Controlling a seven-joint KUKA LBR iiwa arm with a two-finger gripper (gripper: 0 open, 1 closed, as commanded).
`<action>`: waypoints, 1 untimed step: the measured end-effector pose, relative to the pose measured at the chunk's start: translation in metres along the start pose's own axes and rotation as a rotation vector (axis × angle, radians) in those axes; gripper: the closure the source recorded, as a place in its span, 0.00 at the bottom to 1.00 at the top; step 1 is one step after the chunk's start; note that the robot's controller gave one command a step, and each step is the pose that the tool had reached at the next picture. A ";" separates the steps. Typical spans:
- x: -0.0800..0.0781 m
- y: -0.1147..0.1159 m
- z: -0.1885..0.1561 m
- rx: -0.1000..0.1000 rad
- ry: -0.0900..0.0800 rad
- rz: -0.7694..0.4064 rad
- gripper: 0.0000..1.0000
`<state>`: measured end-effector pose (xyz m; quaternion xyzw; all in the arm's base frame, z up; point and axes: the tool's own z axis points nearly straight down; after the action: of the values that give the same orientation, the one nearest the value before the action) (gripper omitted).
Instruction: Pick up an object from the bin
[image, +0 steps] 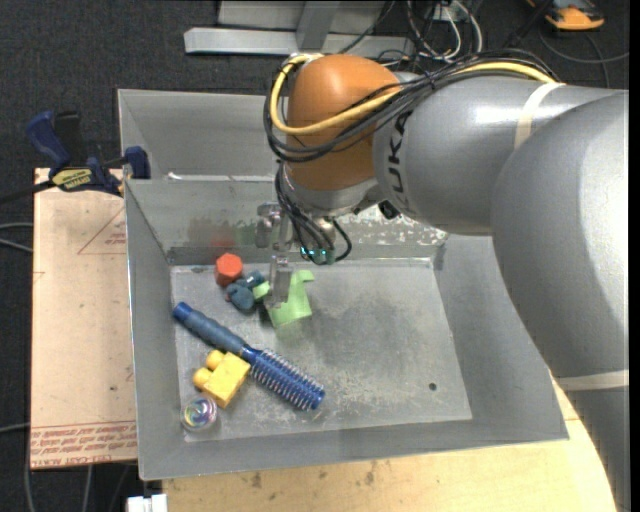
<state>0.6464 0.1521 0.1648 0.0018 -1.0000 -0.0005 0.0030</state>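
The grey arm with its orange cover is seen nearest, across the upper right. In the bin, 1 clear marble, 1 yellow block and 1 blue brush are found at lower left, with an orange cylinder and a teal piece above them. Just right of these, left of centre, the gripper is placed at a green block; whether it is clenched cannot be told.

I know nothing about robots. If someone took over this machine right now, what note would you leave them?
Gripper: low in the bin, at a light green block; no grip is visible.
Just left of it: a blue-grey lump and an orange-red cylinder.
Nearer the front: a blue brush, a yellow brick and a clear ball.
Done: arm down at the things.
Left: grasp one and lift it out.
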 end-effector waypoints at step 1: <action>0.015 -0.018 0.099 0.001 -0.002 -0.082 0.00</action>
<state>0.6313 0.1337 0.0658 0.0428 -0.9991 0.0000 0.0018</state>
